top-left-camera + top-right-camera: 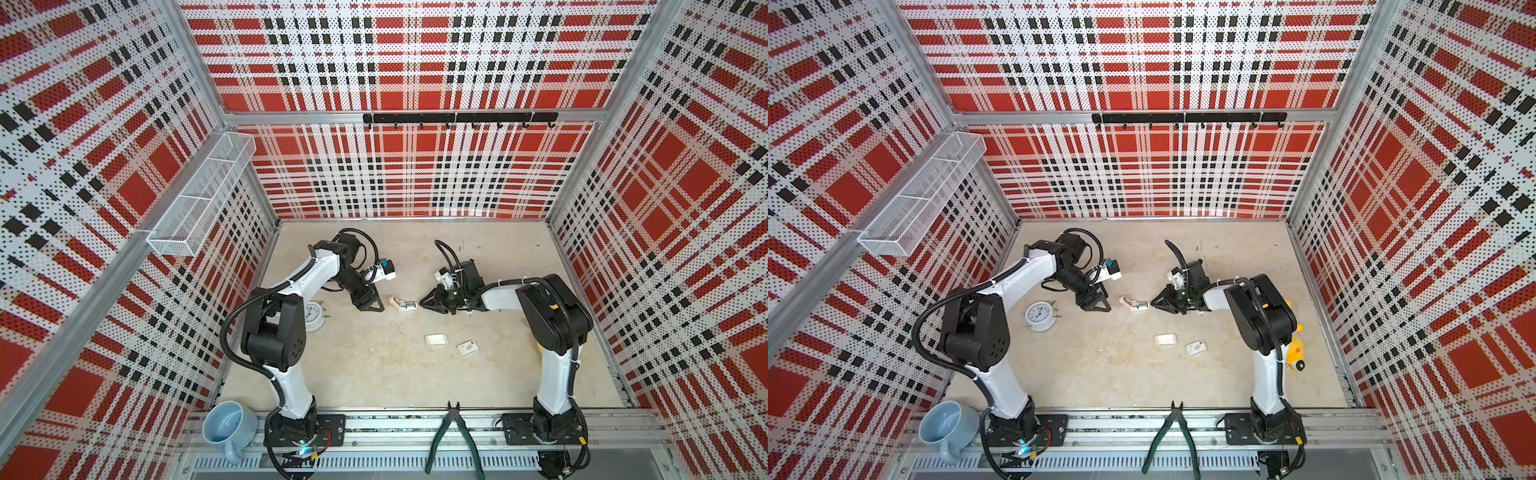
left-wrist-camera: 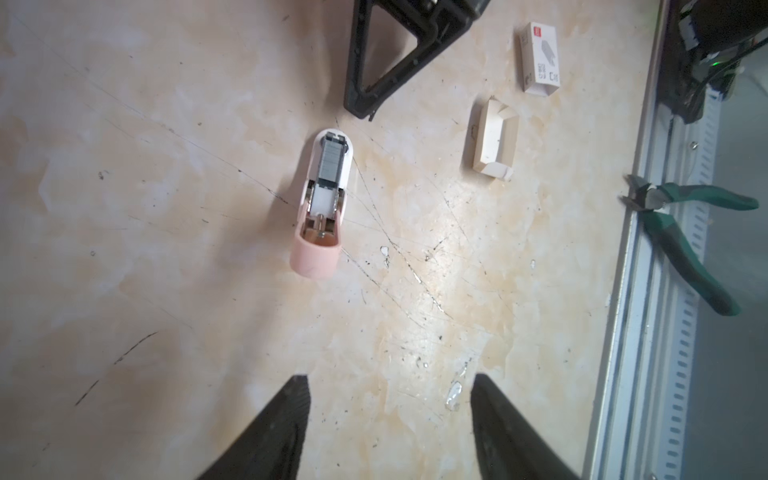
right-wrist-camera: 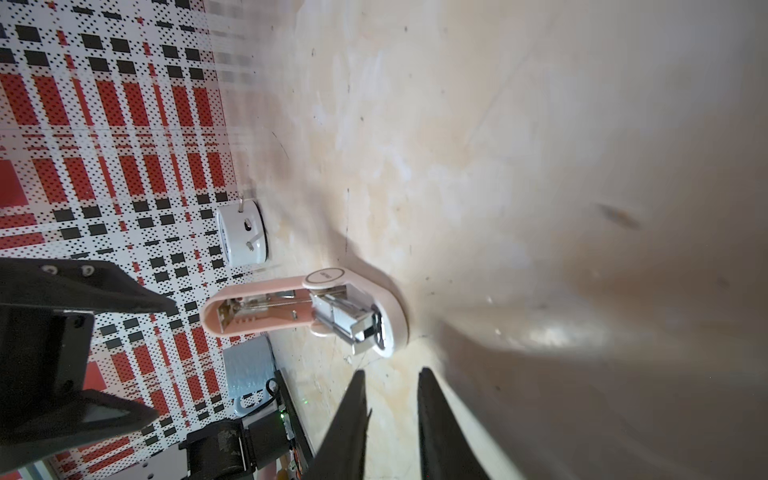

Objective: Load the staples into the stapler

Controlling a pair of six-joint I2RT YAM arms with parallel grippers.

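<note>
Staples [image 2: 331,160] lie in the open stapler [image 1: 404,304]. From above, my left gripper [image 2: 388,378] hangs spread and empty at its 9 o'clock, and my right gripper [image 3: 391,371] barely parted and empty at 3 o'clock. Next, I think, I swing the pink top shut.

Stapler [image 2: 316,257]: matt pink plastic w/ shiny metal insides; staples [image 2: 331,162] dull grey metal; tabletop [image 2: 166,270] scuffed, slightly glossy; box tray [image 2: 494,141] plain cardboard

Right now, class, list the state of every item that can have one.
stapler: lid swung open.
staples: seated in the stapler's open magazine.
cardboard tray: empty.
left claw: open, empty.
right claw: narrowly open, empty.
side cutters: jaws apart.
</note>
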